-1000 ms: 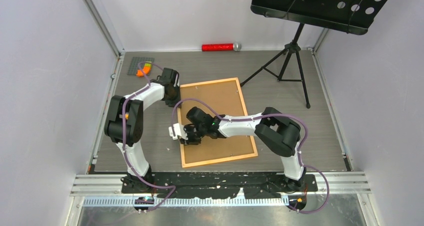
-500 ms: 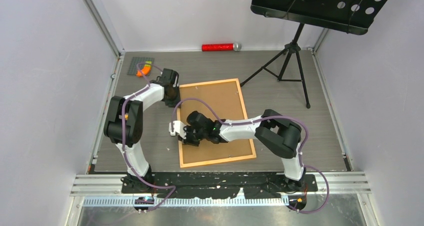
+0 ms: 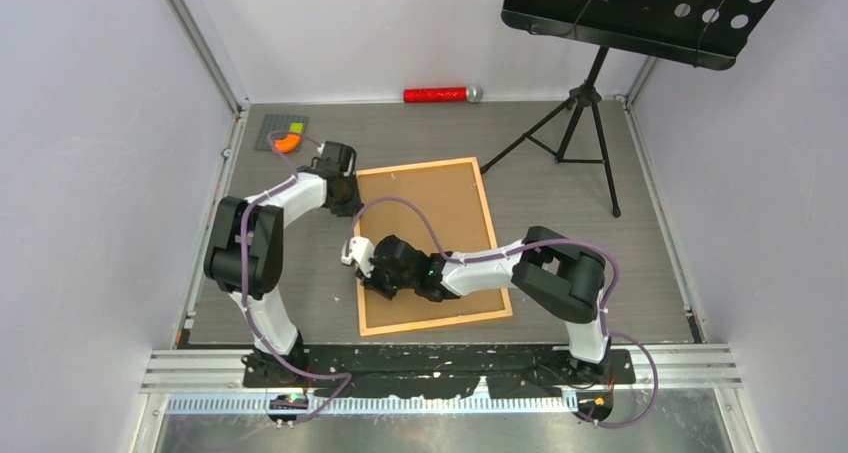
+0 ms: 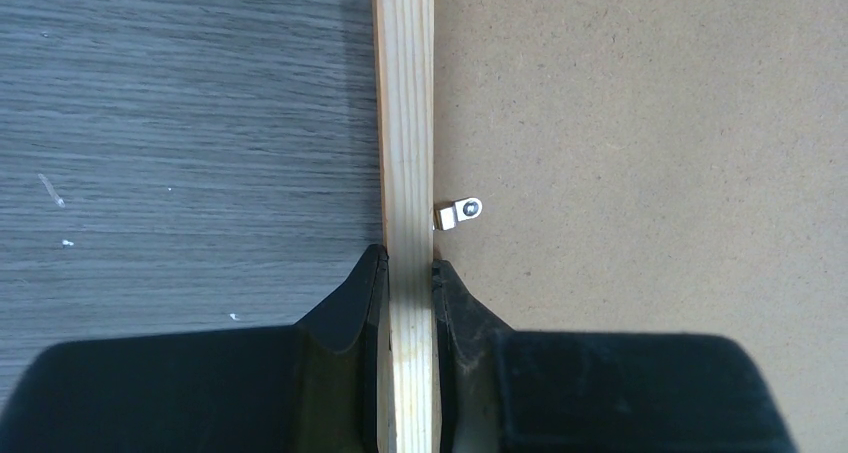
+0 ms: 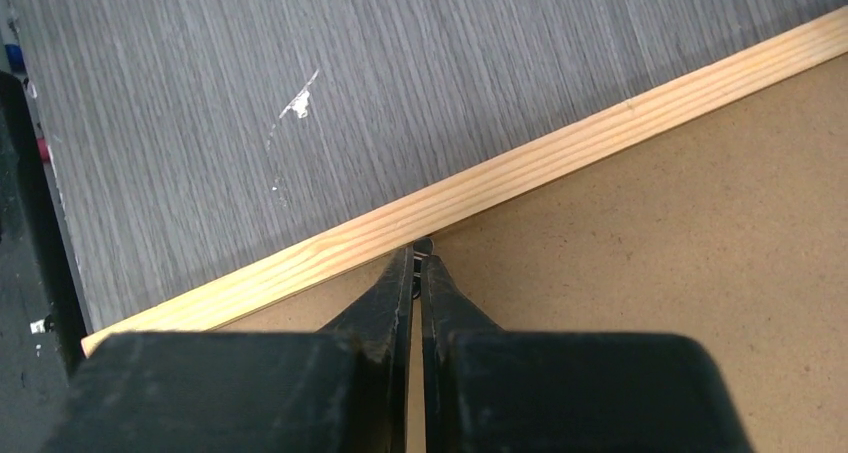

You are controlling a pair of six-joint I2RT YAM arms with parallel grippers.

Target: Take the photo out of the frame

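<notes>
Frame (image 3: pixel 494 235) face-down, both claws at one rail.
Left claw (image 4: pixel 408 263) clamps the rail; right claw (image 5: pixel 415 258), pinched nearly closed, sits at its inner edge.

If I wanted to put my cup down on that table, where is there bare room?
Widest bare patch: right of the frame, between the stand's tripod and the right arm. A smaller strip: between the frame's far edge and the red tube. Crowded: the frame's left edge, where the left end effector and right end effector sit.
</notes>
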